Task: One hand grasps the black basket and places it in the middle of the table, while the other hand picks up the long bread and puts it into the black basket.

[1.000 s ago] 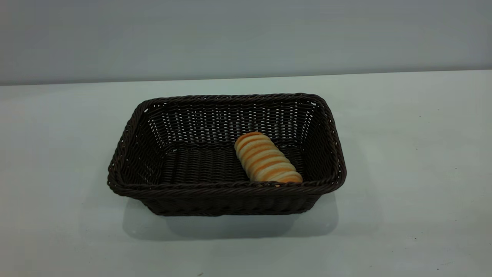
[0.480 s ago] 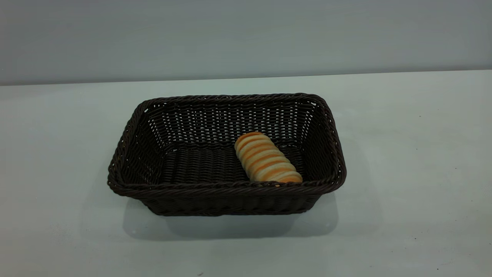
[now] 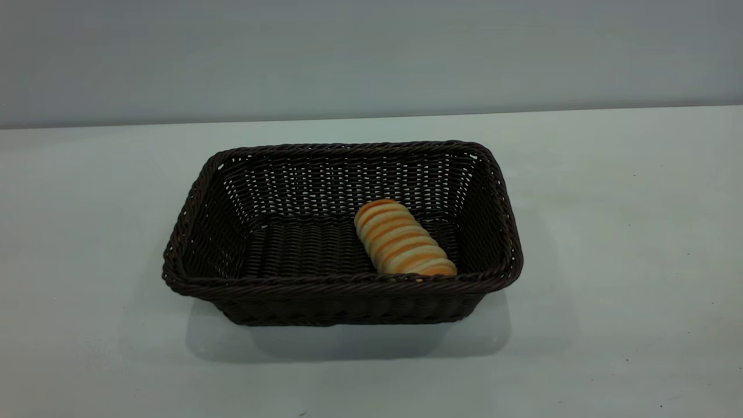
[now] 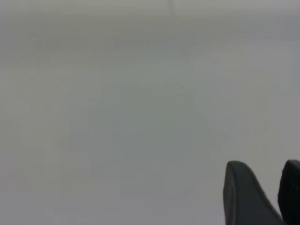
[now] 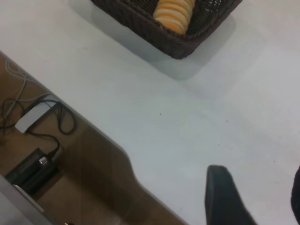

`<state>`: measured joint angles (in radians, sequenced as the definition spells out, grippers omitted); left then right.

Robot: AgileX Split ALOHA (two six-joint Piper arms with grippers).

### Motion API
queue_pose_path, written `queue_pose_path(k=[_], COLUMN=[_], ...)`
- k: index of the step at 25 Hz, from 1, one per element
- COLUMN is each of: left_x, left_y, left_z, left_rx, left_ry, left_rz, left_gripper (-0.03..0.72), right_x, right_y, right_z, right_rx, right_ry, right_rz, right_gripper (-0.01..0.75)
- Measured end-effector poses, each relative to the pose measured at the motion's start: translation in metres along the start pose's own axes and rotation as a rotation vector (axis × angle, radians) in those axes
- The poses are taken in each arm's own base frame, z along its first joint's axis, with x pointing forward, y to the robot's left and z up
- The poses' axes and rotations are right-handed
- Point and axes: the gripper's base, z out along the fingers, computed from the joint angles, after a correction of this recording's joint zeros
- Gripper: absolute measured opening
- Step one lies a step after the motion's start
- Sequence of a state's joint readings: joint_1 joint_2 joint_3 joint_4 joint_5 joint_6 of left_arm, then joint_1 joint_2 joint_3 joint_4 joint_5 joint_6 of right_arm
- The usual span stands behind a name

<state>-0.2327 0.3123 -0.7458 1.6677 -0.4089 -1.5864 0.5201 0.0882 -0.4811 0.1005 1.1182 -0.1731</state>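
The black basket (image 3: 342, 284) stands in the middle of the white table (image 3: 609, 232). The long bread (image 3: 402, 240) lies inside it, in the right half, tilted toward the front rim. Neither arm shows in the exterior view. In the right wrist view the basket (image 5: 140, 21) with the bread (image 5: 174, 14) is far off; my right gripper (image 5: 258, 173) hangs open and empty over bare table near the edge. My left gripper (image 4: 262, 168) shows two dark fingertips with a gap between them, empty, over plain white surface.
The right wrist view shows the table's edge (image 5: 117, 150) with a brown floor below it, a white box (image 5: 33, 117) with cables and a black box (image 5: 33, 171). A grey wall (image 3: 371, 58) runs behind the table.
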Motion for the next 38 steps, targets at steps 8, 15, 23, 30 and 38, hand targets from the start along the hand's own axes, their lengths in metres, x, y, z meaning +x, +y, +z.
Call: queue_pose_path(k=[8,15,23,30,38], left_x=[0.000,0.000,0.014,0.020,0.031], left_y=[0.000,0.006,0.024,0.031,0.034], left_z=[0.000,0.002,0.019,0.019,0.015], left_rx=[0.000,-0.056,-0.215,-0.291,-0.337], left_ry=[0.000,-0.006,0.051,0.100,0.227], left_rz=[-0.002,-0.012,-0.104,-0.091,-0.128], left_gripper=[0.258,0.258,0.258,0.258,0.258], right_x=[0.000,0.000,0.000,0.000,0.000], right_y=[0.000,0.000,0.000,0.000,0.000], right_z=[0.000,0.000,0.000,0.000,0.000], right_rx=[0.000,0.000,0.000,0.000,0.000], right_ry=[0.000,0.000,0.001,0.001,0.001], right_rz=[0.000,0.000,0.000,0.000,0.000], right_gripper=[0.334,0.334,0.334,0.334,0.333])
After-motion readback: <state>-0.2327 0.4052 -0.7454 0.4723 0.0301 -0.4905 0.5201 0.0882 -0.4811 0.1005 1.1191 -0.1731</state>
